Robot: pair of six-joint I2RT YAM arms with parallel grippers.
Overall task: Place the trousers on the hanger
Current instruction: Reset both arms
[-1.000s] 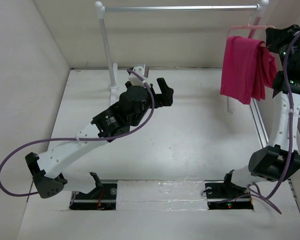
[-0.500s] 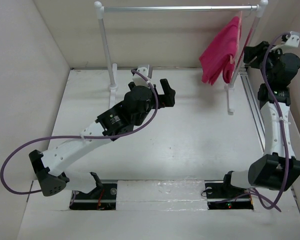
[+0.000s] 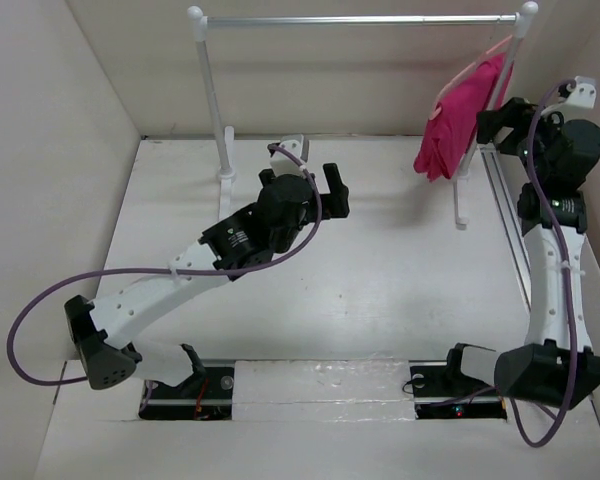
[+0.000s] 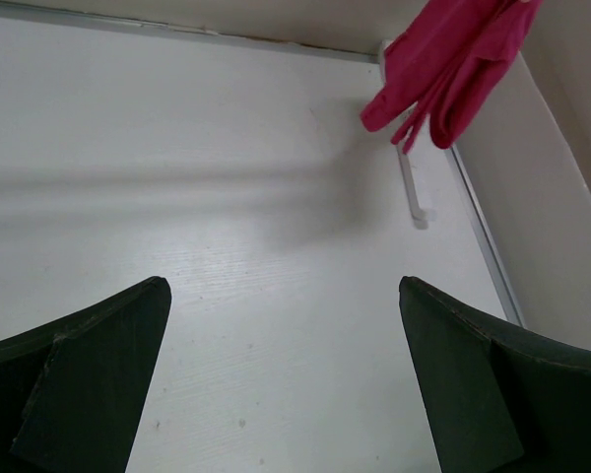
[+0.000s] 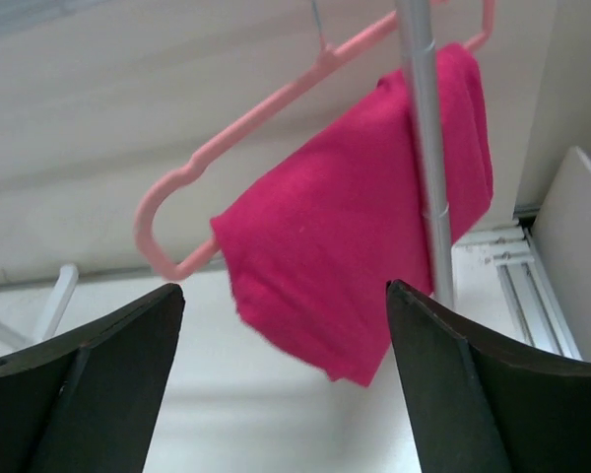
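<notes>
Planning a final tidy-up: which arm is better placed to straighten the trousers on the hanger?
Right. The right gripper sits open beside the trousers on the hanger, at the right end of the rail; the left gripper hovers open, far off.

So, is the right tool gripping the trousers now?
No, the right tool stands open, clear of the trousers, which hang over the hanger.

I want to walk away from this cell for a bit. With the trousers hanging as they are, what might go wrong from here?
1. The hanger hangs tilted, with the trousers bunched toward one end, so the cloth may slide off.
2. The open right gripper sits close beside them. A careless retreat might snag the cloth or knock the hanger off the rack bar.
</notes>
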